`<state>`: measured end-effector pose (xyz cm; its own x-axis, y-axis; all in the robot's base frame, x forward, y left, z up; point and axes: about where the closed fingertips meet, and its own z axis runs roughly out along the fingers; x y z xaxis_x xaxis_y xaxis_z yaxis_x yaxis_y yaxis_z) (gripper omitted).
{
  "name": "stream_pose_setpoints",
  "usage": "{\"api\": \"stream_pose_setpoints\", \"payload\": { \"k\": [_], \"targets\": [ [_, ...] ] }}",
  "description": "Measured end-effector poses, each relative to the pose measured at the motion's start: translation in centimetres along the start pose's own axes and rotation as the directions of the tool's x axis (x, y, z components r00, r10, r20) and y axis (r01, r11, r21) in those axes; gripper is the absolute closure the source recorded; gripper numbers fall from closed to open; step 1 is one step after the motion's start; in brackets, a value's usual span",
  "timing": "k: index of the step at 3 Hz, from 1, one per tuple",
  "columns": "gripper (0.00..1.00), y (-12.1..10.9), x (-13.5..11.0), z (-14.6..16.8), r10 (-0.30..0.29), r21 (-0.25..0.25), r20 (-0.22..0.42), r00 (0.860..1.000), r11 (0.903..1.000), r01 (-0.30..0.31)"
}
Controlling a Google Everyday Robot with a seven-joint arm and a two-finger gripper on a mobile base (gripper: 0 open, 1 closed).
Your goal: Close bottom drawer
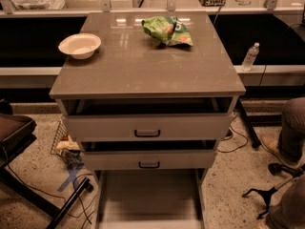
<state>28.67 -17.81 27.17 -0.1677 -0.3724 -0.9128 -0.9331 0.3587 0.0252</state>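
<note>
The bottom drawer is pulled far out of the cabinet. It shows as a wide, shallow pale grey tray running to the lower edge of the view, and its front panel is cut off there. Above it, the two upper grey drawers, top and middle, each have a small black handle and stand slightly open. The gripper is not in view.
A white bowl and a green snack bag lie on the cabinet top. A water bottle stands on the ledge to the right. A dark chair base is on the floor at right. Dark equipment and cables lie at left.
</note>
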Motion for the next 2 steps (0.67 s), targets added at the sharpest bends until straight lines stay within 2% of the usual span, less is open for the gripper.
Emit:
{"api": "stream_pose_setpoints", "payload": {
  "k": [1,2],
  "targets": [
    [1.0,1.0,1.0,3.3,-0.083,-0.014,-0.013,0.996,0.9964,0.083],
    [1.0,1.9,2.1,6.4,-0.177,-0.053,-0.104,0.979,0.9837,0.172]
  ]
}}
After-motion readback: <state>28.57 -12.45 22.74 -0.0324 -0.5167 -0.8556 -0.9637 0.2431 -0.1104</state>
